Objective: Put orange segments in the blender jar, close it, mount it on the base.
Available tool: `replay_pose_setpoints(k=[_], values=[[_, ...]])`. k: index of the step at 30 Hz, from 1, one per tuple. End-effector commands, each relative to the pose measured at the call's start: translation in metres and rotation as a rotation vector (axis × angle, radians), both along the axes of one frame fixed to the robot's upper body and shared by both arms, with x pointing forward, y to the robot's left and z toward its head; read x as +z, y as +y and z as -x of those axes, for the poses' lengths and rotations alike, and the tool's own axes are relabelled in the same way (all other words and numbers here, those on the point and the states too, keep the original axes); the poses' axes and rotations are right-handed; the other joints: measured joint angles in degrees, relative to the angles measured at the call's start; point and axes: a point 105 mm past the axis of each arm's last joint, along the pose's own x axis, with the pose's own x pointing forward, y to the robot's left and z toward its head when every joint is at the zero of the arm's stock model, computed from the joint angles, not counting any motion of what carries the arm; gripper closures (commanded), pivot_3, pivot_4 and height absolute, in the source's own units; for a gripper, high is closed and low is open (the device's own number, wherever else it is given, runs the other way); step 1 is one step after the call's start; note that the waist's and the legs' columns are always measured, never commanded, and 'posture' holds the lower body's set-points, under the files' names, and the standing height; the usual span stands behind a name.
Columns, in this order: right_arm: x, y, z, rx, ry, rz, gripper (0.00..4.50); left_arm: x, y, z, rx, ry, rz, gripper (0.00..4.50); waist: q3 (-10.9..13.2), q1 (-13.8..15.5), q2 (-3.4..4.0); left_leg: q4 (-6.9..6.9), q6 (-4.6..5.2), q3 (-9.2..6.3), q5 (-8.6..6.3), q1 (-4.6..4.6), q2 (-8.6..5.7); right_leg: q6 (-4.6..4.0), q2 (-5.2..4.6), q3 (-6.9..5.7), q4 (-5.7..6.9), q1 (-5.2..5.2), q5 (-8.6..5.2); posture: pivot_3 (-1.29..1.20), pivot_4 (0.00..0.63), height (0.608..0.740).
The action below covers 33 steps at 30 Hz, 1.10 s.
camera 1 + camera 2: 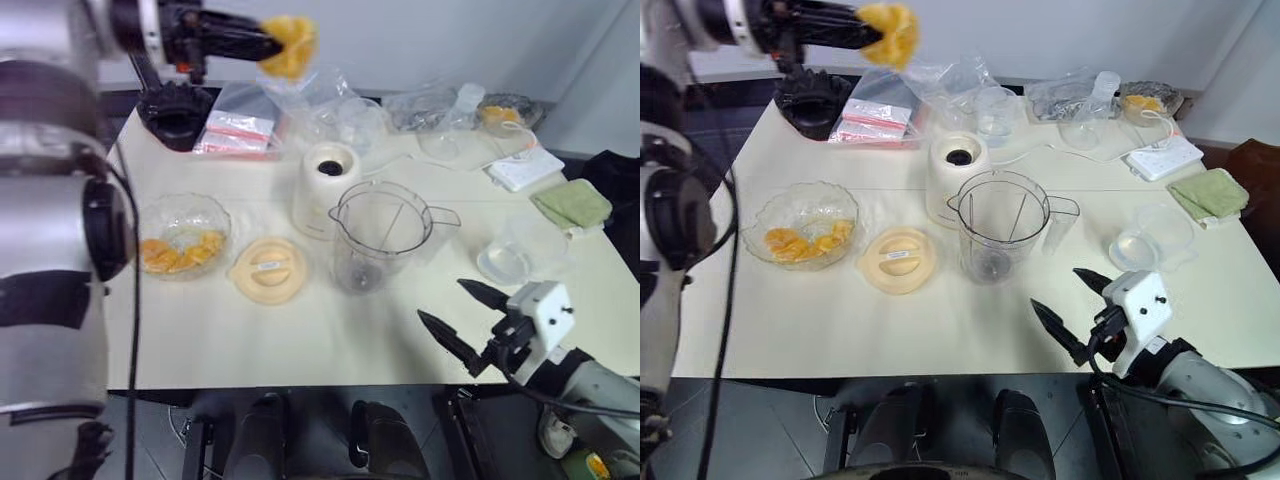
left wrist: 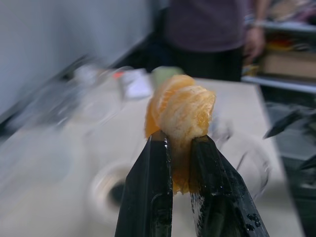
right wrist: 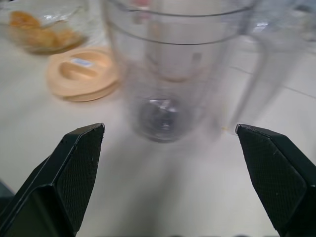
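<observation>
Nearest the front edge of the table [image 1: 300,350], toward its right corner, the right gripper [image 1: 462,318] hovers well above the surface with its two black fingers spread wide and nothing between them. It points at the blender jar [image 1: 378,235], probably ready to steady it. The jar stands upright and uncapped in the middle of the table, apparently empty apart from the blade at its bottom. Its pale orange lid [image 1: 268,270] lies flat just to the left, out of the way so the mouth is free for filling. Further left, near the left edge, a glass bowl [image 1: 183,232] holds more orange segments [image 1: 180,252]. Just behind the jar sits the base [image 1: 326,185], socket up, waiting. High above the far left corner, the left gripper [image 1: 270,42] is clamped on a clump of orange segments [image 1: 290,45], lifted well clear of everything.
</observation>
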Motion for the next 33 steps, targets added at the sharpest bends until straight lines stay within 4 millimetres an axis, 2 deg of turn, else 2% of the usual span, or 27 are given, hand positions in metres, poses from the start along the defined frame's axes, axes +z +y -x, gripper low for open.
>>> replay_pose_setpoints(k=[1, 3, 6, 10, 13, 17, 19, 21, 26, 28, 31, 33], values=[[0.024, -0.006, 0.003, -0.021, -0.09, -0.009, 0.0, -0.009, -0.038, 0.01, -0.15, -0.035, -0.005, 4.0, 0.0, 0.04, 0.01, 0.0, 0.0, -0.01, 0.0, 0.0, 0.0, 0.02, 0.01, 0.0, 0.02, -0.01, 0.01, 0.0, 0.15, 0.74], [0.035, -0.005, 0.005, -0.03, -0.123, -0.027, 0.0, -0.033, -0.06, 0.005, -0.17, -0.016, -0.031, 4.0, -0.03, 0.11, 0.05, 0.01, 0.0, -0.01, 0.01, 0.0, 0.0, 0.12, 0.01, 0.01, 0.03, 0.0, 0.07, 0.0, 0.15, 0.74], [0.053, -0.001, 0.008, -0.039, -0.18, -0.075, 0.0, -0.071, -0.082, -0.003, -0.167, 0.01, -0.081, 4.0, -0.03, -0.09, 0.09, 0.02, 0.01, 0.03, 0.01, 0.02, -0.01, 0.14, 0.01, 0.06, 0.03, 0.0, 0.09, 0.0, 0.15, 0.74], [0.065, 0.007, 0.01, -0.029, -0.204, -0.101, 0.0, -0.117, -0.093, -0.007, -0.169, 0.016, -0.194, 4.0, -0.03, -0.05, 0.1, 0.02, 0.01, 0.01, 0.01, 0.03, 0.0, 0.16, 0.07, 0.07, 0.07, -0.02, 0.11, 0.0, 0.15, 0.74], [0.065, 0.008, 0.011, -0.033, -0.196, -0.095, 0.0, -0.133, -0.096, -0.01, -0.16, 0.044, -0.221, 4.0, -0.03, 0.2, 0.1, 0.02, 0.01, -0.03, 0.01, 0.0, 0.0, 0.14, 0.08, 0.06, 0.06, -0.03, 0.1, 0.0, 0.15, 0.74], [0.064, 0.009, 0.012, -0.041, -0.188, -0.092, 0.0, -0.136, -0.099, -0.01, -0.164, 0.05, -0.223, 4.0, -0.03, 0.23, 0.1, 0.13, 0.01, -0.07, 0.01, -0.1, -0.03, 0.02, 0.06, 0.06, -0.03, 0.0, 0.03, 0.0, 0.15, 0.74], [0.062, 0.01, 0.012, -0.044, -0.18, -0.088, 0.0, -0.133, -0.101, -0.009, -0.171, 0.048, -0.215, 3.46, -0.03, 0.25, 0.1, 0.15, 0.02, -0.07, 0.0, -0.13, -0.04, -0.01, 0.04, 0.06, -0.06, 0.01, 0.02, 0.0, 0.15, 0.74], [0.061, 0.009, 0.012, -0.049, -0.172, -0.081, 0.0, -0.131, -0.102, -0.007, -0.188, 0.045, -0.209, 2.69, -0.03, 0.22, 0.1, 0.19, 0.02, -0.08, 0.0, -0.14, -0.04, -0.01, 0.04, 0.06, -0.05, 0.01, 0.02, 0.0, 0.15, 0.74], [0.053, 0.0, 0.009, -0.08, -0.149, -0.065, 0.0, -0.123, -0.104, -0.003, -0.211, 0.014, -0.177, 0.14, -0.03, 0.18, 0.1, 0.33, 0.02, -0.11, 0.0, -0.14, -0.02, -0.02, 0.05, 0.05, 0.03, 0.02, 0.02, 0.0, 0.15, 0.74], [0.049, -0.01, 0.007, -0.133, -0.153, -0.062, 0.0, -0.116, -0.106, -0.002, -0.214, -0.008, -0.149, 0.14, -0.03, 0.18, 0.1, 0.4, 0.03, -0.12, -0.01, -0.16, -0.02, -0.02, 0.05, 0.05, 0.05, 0.04, 0.02, 0.0, 0.15, 0.74], [0.036, -0.03, 0.006, -0.248, -0.153, -0.023, 0.0, -0.093, -0.106, -0.007, -0.146, -0.06, -0.026, 0.14, -0.03, 0.28, 0.11, 0.49, 0.06, -0.16, -0.03, -0.17, -0.01, -0.02, 0.05, 0.05, 0.05, 0.09, 0.02, 0.0, 0.15, 0.74], [0.029, -0.046, 0.005, -0.351, -0.166, 0.012, 0.0, -0.077, -0.099, -0.011, -0.079, -0.097, 0.06, 0.14, -0.03, 0.19, 0.12, 0.53, 0.09, -0.21, -0.05, -0.19, -0.01, -0.02, 0.05, 0.06, 0.04, 0.11, 0.02, 0.0, 0.15, 0.74]])
